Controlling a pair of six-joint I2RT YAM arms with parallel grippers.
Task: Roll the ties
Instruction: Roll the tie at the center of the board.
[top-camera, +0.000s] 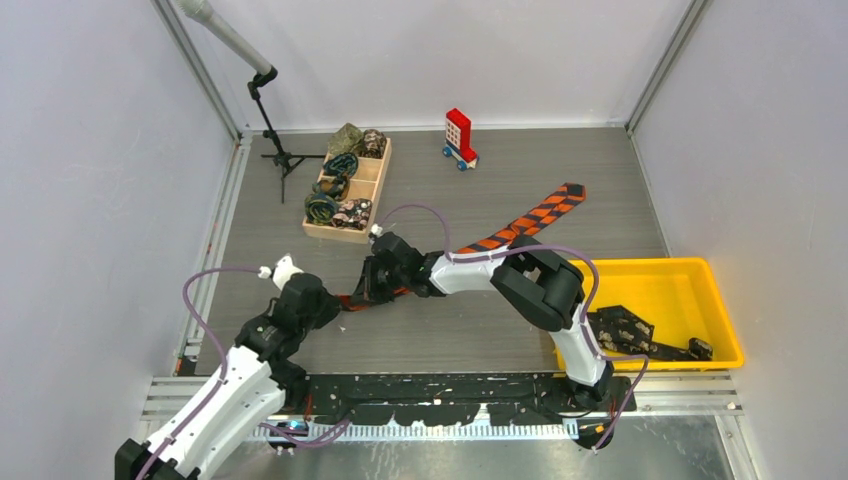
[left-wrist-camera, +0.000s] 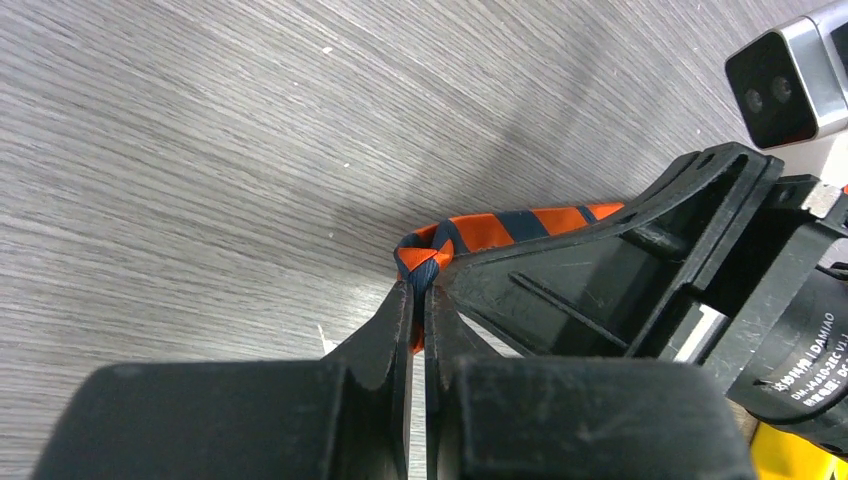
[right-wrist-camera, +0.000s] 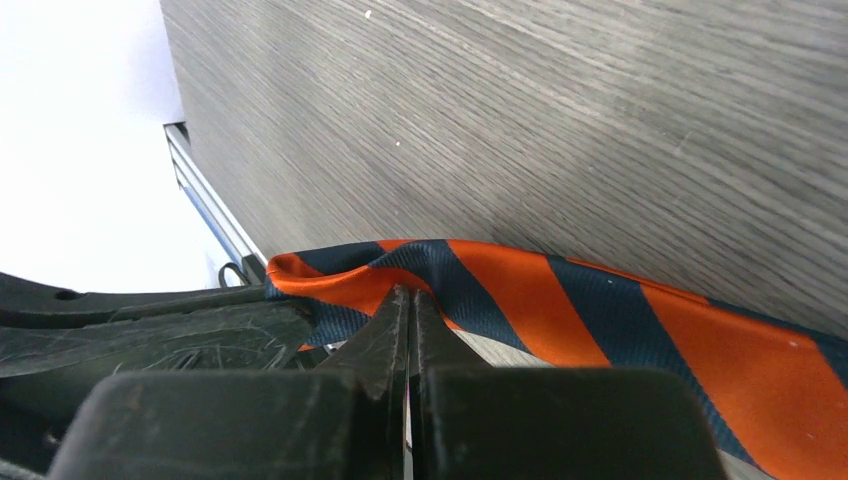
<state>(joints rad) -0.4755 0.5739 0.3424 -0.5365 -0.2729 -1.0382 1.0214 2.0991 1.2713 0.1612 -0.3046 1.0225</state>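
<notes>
At the table's front left, your left gripper (left-wrist-camera: 420, 292) is pinched tight on the tie's (left-wrist-camera: 505, 225) folded end. Your right gripper (right-wrist-camera: 408, 300) clamps it just beside; the rest trails to the far right.

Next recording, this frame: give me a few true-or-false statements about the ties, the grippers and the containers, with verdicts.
1. The left gripper and the right gripper are both shut on the orange-and-black tie. True.
2. The orange-and-black tie is fully rolled. False: only one end is pinched, and the rest lies stretched across the table.
3. The wooden tray holds rolled ties. True.
4. The yellow bin is empty. False: dark ties lie in it.
5. The toy block stands inside the wooden tray. False: it stands on the table, apart from the tray, to its right.
</notes>
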